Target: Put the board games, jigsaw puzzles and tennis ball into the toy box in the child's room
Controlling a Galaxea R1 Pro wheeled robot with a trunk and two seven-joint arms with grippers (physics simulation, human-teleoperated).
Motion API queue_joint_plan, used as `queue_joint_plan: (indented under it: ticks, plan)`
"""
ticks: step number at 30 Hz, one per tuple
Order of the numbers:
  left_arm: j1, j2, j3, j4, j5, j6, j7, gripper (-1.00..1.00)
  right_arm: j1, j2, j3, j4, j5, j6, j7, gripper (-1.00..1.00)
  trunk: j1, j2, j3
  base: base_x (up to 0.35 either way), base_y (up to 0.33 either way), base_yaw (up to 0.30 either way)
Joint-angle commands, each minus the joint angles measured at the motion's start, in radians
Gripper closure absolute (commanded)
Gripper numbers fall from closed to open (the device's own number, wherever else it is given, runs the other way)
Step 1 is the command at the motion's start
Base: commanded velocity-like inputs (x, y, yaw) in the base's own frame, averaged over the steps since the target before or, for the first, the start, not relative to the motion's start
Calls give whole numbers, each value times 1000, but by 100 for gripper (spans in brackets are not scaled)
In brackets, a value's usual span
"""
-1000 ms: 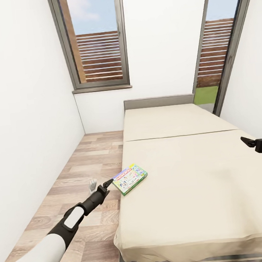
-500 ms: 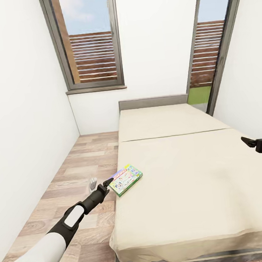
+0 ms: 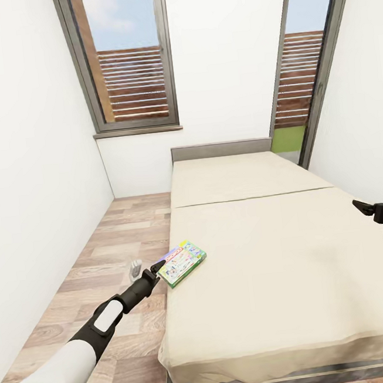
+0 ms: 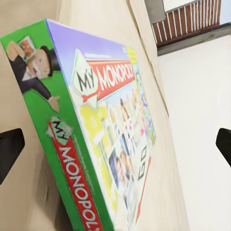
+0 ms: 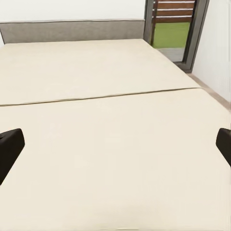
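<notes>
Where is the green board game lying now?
In the head view, the board game lies on the bed near its left edge, just ahead of the left gripper.

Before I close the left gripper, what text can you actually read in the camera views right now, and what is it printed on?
"MY MONOPOLY": the logo on the top face of the board game box, seen in the left wrist view.
"MY MONOPOLY": again along the box's green side edge, running lengthwise.
A line of small print above the top-face logo is too blurred to read.
In the head view the board game box on the bed shows lettering too small to read.
</notes>
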Motion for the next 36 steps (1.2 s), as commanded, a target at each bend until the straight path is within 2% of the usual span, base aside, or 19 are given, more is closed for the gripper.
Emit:
queue_joint_plan:
  ticks: [1, 22, 23, 36]
  plan:
    - [0, 1, -4, 0, 11, 6, -1, -100, -1, 0, -1, -1, 7, 4, 8, -100, 0, 0, -1, 0, 0, -178]
    - [1, -3, -5, -1, 10, 2, -4, -100, -1, 0, 0, -1, 7, 4, 8, -100, 0, 0, -1, 0, 0, -30]
    - [1, -4, -5, -1, 10, 2, -4, 100, -1, 0, 0, -1, 7, 4, 8, -100, 0, 0, -1, 0, 0, 0]
    - [1, 1, -4, -1, 10, 0, -19, 100, -1, 0, 3, -1, 7, 1, 8, -100, 0, 0, -1, 0, 0, 0]
